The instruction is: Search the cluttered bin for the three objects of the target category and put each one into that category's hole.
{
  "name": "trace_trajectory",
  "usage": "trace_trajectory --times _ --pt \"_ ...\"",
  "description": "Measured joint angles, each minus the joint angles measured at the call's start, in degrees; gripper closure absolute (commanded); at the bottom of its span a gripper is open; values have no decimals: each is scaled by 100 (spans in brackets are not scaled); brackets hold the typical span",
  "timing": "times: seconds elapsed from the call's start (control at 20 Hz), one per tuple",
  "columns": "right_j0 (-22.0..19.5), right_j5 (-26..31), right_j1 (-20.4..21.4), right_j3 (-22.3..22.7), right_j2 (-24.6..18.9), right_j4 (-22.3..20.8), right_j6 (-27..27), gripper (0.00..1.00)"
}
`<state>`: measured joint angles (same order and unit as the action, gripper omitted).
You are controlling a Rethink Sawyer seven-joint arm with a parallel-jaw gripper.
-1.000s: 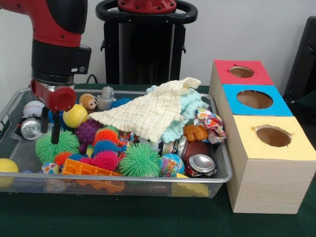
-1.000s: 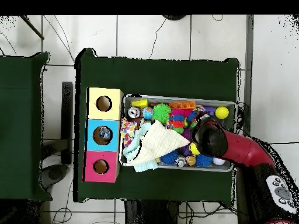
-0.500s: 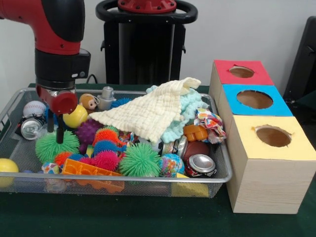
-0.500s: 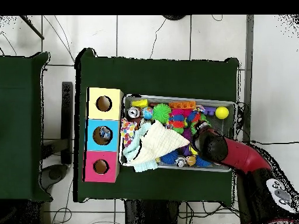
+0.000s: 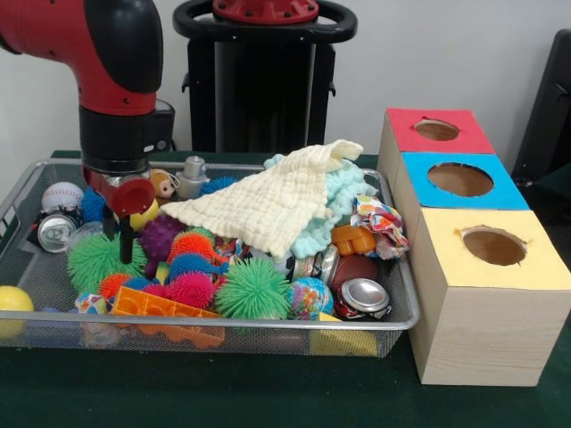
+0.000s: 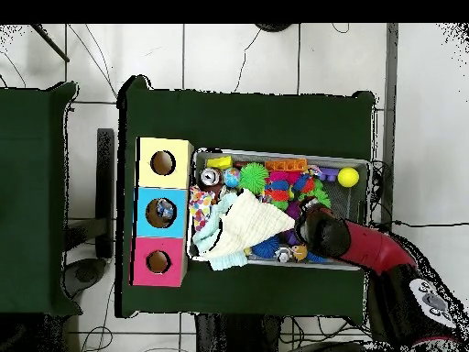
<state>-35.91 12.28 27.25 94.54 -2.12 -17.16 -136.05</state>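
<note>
The silver wire-mesh bin (image 5: 406, 294) is full of toys. A silver-topped can (image 5: 55, 232) lies at its left end. A second can (image 5: 361, 296) lies at the front right and also shows in the overhead view (image 6: 211, 177). The crushed clear bottle lies between the left can and the green spiky ball. My gripper (image 5: 118, 234) hangs low in the bin's left part, right of the left can, between a green spiky ball (image 5: 96, 260) and a purple spiky ball (image 5: 161, 236). Its fingers stand apart with nothing between them. In the overhead view the arm (image 6: 353, 243) hides it.
Three wooden boxes with round holes stand right of the bin: red (image 5: 437, 131), blue (image 5: 459, 180), yellow (image 5: 492, 247). A cream cloth (image 5: 268, 207) is draped over the middle toys, with a light-blue cloth (image 5: 343, 201) behind it. A yellow ball (image 5: 13, 300) lies at the front left.
My arm has moved right in the front view, away from the left can and toward the purple spiky ball. The gripper stays low and empty. The toys have not moved.
</note>
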Motion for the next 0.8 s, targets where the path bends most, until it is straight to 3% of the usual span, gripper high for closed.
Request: trace_trajectory --times 0.3,0.35,0.8 --pt "143 -202 18 1 44 -156 0 0" --pt "224 -237 17 2 67 -185 0 100" --pt "458 -257 48 18 180 -198 0 100"
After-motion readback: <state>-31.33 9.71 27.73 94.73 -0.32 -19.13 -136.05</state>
